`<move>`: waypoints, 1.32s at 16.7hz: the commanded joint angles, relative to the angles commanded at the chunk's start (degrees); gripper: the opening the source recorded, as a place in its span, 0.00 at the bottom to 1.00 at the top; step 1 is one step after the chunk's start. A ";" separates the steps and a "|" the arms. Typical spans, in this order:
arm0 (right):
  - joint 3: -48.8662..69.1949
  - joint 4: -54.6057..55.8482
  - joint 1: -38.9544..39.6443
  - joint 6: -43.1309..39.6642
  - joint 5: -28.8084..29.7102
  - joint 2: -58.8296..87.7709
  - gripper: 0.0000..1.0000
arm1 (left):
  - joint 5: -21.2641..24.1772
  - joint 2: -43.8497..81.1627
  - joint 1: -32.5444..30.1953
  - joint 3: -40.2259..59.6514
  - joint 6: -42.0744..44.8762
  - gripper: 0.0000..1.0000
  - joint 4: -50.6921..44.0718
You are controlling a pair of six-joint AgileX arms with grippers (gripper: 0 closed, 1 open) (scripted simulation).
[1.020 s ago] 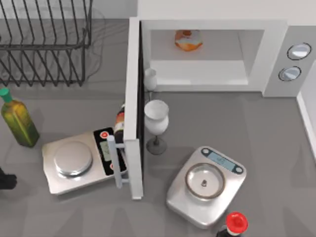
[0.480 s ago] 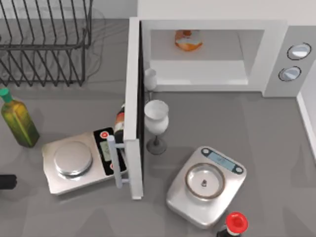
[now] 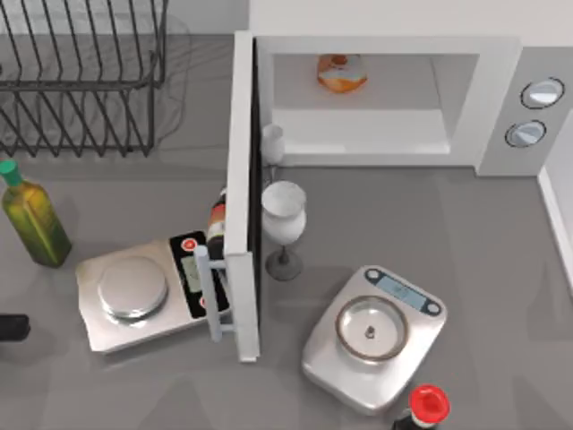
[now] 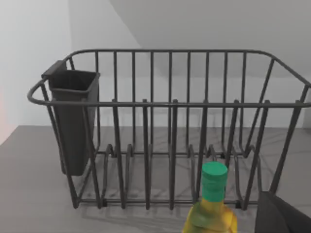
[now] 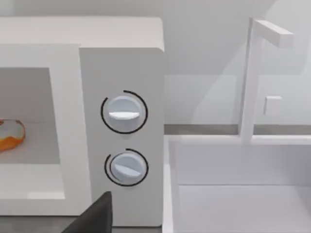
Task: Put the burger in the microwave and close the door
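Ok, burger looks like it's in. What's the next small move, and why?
Probably bring the left arm in from the table's left edge toward the outer face of the door, near its handle, to start pushing it shut. The burger already sits inside the microwave, and the door stands wide open. The wine glass stands close to the door's inner face, so go slowly.

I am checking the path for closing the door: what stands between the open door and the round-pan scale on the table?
In the top view, a wine glass stands between the door and the round-pan scale, close beside the door's dark inner face; the rest is bare table.
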 joint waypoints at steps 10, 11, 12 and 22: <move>0.00 0.00 0.00 0.00 0.00 0.00 1.00 | -2.74 14.58 -2.71 4.82 0.22 0.00 9.47; 0.00 0.00 0.00 0.00 0.00 0.00 1.00 | -2.74 14.58 -2.71 4.82 0.22 0.00 9.47; 0.00 0.00 0.00 0.00 0.00 0.00 1.00 | -2.70 14.36 -2.50 4.57 0.22 0.00 9.34; 0.00 0.00 0.00 0.00 0.00 0.00 1.00 | 10.52 12.35 10.73 2.53 0.23 0.00 9.34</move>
